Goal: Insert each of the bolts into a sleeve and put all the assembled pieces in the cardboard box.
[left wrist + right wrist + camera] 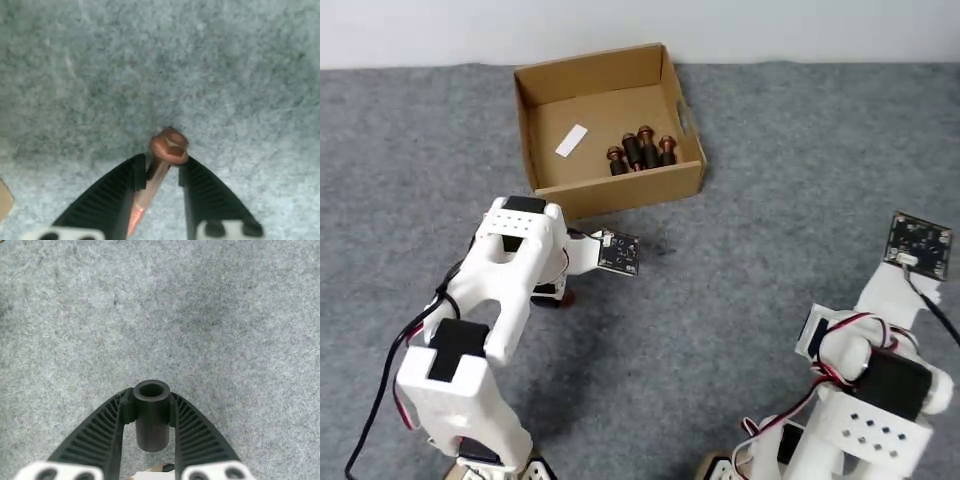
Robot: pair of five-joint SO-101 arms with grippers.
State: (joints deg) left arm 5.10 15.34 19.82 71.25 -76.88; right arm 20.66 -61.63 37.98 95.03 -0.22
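My left gripper [161,169] is closing on a copper bolt [169,146]. The bolt's hex head sticks out past the black fingertips, just above the grey carpet. In the high view the left arm [505,280] stands in front of the cardboard box [545,85], and a bit of the bolt [567,297] peeks out under it. My right gripper [150,404] is shut on a black sleeve [151,415], whose open bore faces away from the wrist. The right arm [870,400] is at the near right of the table. Several assembled pieces [640,150] lie in the box's front right corner.
A white slip [572,140] lies on the box floor. Grey carpet [750,250] covers the table between the two arms and the box. A small camera board [918,243] juts out from the right arm.
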